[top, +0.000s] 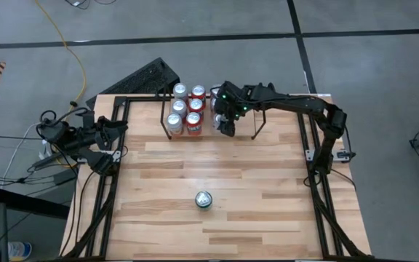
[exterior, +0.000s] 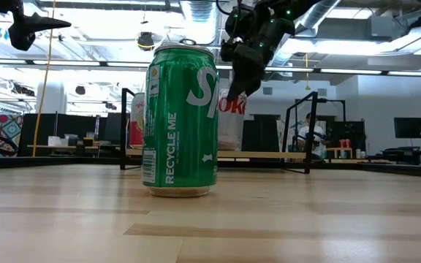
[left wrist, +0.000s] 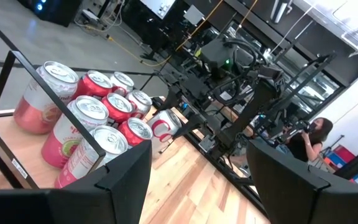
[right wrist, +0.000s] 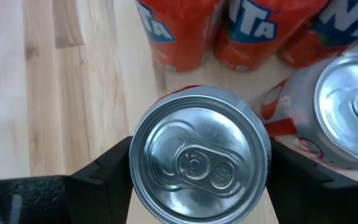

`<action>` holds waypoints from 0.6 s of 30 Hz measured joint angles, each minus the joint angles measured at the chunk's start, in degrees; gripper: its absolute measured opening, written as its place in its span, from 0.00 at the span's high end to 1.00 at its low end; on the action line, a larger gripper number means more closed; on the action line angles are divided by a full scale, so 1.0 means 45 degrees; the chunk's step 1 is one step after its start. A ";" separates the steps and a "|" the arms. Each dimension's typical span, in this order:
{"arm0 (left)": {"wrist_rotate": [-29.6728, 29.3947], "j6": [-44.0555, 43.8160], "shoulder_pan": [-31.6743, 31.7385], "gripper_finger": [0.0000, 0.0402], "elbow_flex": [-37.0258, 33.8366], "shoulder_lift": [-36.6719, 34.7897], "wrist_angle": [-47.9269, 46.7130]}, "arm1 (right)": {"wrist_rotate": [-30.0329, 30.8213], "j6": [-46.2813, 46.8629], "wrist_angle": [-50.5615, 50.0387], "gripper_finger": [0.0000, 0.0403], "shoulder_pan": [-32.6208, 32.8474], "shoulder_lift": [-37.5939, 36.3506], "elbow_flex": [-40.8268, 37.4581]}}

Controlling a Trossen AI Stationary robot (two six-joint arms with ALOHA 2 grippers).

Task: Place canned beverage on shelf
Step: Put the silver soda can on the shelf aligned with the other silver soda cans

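Note:
The shelf (top: 167,128), a low black wire rack, stands at the table's far middle and holds several red and pink cans (top: 185,109) standing upright. My right gripper (top: 224,125) hangs over the shelf's right part, just right of those cans, shut on a silver can with red lettering (left wrist: 165,128). A green can (top: 204,199) stands upright on its base on the bare table, near middle. My left gripper (top: 115,131) waits at the table's left edge, level and open, with nothing between its fingers. My right gripper pinches the silver can's side wall just below its top rim (right wrist: 137,155) between its two fingers (right wrist: 101,171), one on each side. The fingers come slanting down from the table's right. The can is tilted beside the shelved cans; whether its base touches the shelf floor cannot be told.
A black tubular frame (top: 308,156) runs around the tabletop. A thick black box lies beyond the far edge. Open wood lies between the shelf and the green can (exterior: 181,120). A person (left wrist: 316,134) sits in the room behind.

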 joint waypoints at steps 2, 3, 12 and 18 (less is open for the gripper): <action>-0.0008 -0.0002 0.0003 0.39 0.0000 0.0002 0.0000 | 0.0002 0.0005 -0.0090 0.30 -0.0081 0.0000 0.0000; -0.0007 -0.0002 0.0002 0.39 0.0000 0.0000 0.0003 | -0.0022 0.0019 -0.0091 0.29 -0.0091 0.0000 0.0000; -0.0007 0.0112 0.0002 0.39 0.0000 0.0000 -0.0005 | -0.0069 0.0049 0.0004 0.19 -0.0091 0.0000 0.0004; -0.0068 0.0199 0.0005 0.39 0.0000 0.0000 -0.0015 | -0.0178 0.0078 0.0002 0.15 -0.0091 -0.0010 0.0034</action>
